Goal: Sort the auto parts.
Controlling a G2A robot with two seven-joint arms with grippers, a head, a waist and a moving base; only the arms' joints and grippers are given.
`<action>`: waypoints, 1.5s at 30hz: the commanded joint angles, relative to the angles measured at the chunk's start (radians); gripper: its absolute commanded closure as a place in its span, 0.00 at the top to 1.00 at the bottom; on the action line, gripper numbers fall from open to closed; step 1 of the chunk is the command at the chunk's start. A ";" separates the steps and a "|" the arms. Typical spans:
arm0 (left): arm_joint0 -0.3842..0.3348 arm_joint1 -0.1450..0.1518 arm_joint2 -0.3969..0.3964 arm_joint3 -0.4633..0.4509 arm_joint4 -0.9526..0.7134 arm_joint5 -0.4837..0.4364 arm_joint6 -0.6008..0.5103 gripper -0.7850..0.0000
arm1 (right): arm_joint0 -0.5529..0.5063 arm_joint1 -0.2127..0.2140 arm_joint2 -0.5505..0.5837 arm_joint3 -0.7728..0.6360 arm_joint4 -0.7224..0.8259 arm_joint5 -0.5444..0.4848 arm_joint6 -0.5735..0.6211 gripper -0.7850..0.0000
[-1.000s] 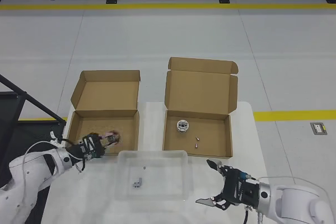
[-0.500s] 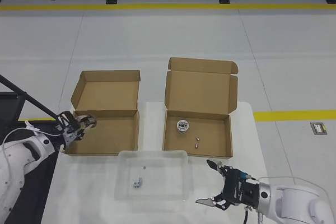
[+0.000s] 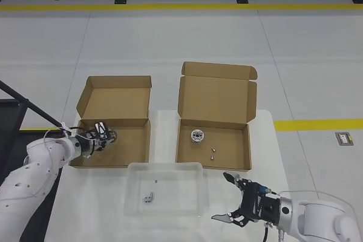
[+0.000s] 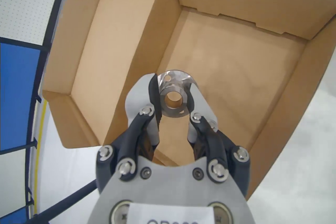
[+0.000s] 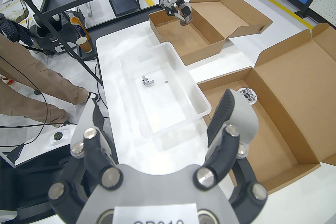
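left tool (image 4: 173, 87) clamped on flanged metal bushing (image 4: 173, 102) over left cardboard box (image 3: 130, 146), right tool (image 5: 162, 100) spread wide, empty, beside clear tray (image 5: 183, 66) holding small bracket (image 5: 147, 81), right cardboard box (image 3: 231, 158) holding round part (image 3: 196, 135) and two screws (image 3: 213, 151)

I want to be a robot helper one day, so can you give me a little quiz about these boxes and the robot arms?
1. True or false: the left gripper is shut on a metal ring part over the left box.
2. Fill in: the right gripper is ____ (open or shut).
3. Where does the small grey bracket lie? A the clear tray; B the left box; C the right gripper.
Key: 1 true; 2 open; 3 A.
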 commanded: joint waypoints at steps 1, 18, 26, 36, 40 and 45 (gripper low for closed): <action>-0.043 -0.027 0.046 0.054 0.029 -0.011 0.017 0.00 | 0.000 0.000 0.000 0.000 0.000 0.000 0.000 1.00; -0.224 -0.188 0.216 0.360 0.150 -0.079 0.064 0.00 | 0.000 0.000 0.000 0.000 0.000 0.000 0.000 1.00; -0.244 -0.226 0.238 0.431 0.165 -0.079 0.072 0.00 | 0.000 0.000 0.000 0.000 0.000 0.000 0.000 1.00; -0.249 -0.257 0.238 0.468 0.143 -0.091 0.059 0.45 | 0.000 0.000 0.000 0.000 0.000 0.000 0.000 1.00; -0.257 -0.257 0.235 0.486 0.139 -0.108 0.093 0.74 | 0.000 0.000 0.000 0.000 0.000 0.000 0.000 1.00; -0.271 -0.249 0.230 0.504 0.140 -0.118 0.125 0.96 | 0.000 0.000 0.000 0.000 0.000 0.000 0.000 1.00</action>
